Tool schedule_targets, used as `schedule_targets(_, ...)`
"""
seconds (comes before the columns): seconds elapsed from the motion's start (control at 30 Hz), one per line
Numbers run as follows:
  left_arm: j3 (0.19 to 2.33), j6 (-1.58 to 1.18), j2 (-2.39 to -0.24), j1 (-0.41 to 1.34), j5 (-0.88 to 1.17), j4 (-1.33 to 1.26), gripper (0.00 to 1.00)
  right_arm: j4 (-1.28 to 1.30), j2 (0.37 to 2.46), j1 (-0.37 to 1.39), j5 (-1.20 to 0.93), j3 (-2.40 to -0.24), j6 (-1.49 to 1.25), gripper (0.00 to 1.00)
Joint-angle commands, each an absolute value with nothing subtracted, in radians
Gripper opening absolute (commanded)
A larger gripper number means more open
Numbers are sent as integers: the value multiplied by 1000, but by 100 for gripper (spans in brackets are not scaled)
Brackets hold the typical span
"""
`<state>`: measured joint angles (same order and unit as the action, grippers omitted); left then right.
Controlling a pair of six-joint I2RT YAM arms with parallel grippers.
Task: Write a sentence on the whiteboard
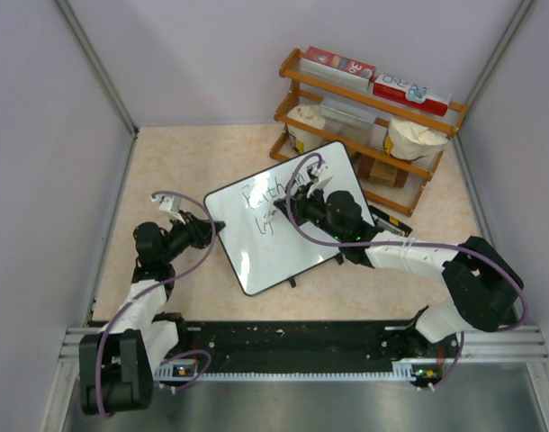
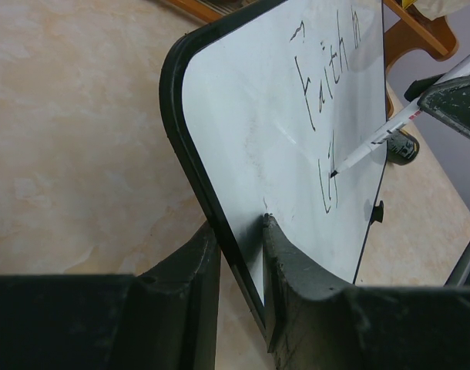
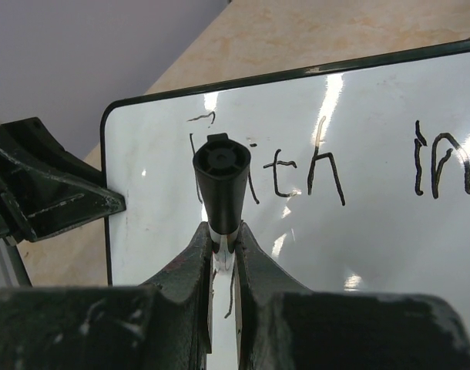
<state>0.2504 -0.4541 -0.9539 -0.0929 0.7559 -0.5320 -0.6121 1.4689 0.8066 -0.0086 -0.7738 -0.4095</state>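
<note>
Whiteboard (image 1: 276,247) lies at the middle of the table (image 1: 166,171), turned at an angle, just in front of the wooden rack (image 1: 373,117). Left gripper (image 2: 236,235) is narrowly parted and clamped on the board's black rim at its left edge, 1 finger on each face. Right gripper (image 3: 222,239) is nearly closed, pinching a white marker (image 2: 389,127) with a black end; the marker tip touches the board surface. The sentence (image 3: 320,166) reads "Faith in" on line 1; line 2 shows the first letters below it, at the tip.
</note>
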Motion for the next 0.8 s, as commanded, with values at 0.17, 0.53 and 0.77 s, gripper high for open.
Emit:
schedule_targets(0.17, 247, -374, -971, -92, 721, -535, 0, -606, 1473, 796, 83, -785, -365, 0)
schedule_targets(0.53, 247, -374, -973, -92, 721, -535, 0, -561, 1447, 792, 155, -784, -347, 0)
schedule_targets(0.77, 249, -374, -974, -94, 719, -534, 0, -587, 1388, 790, 134, -761, -362, 0)
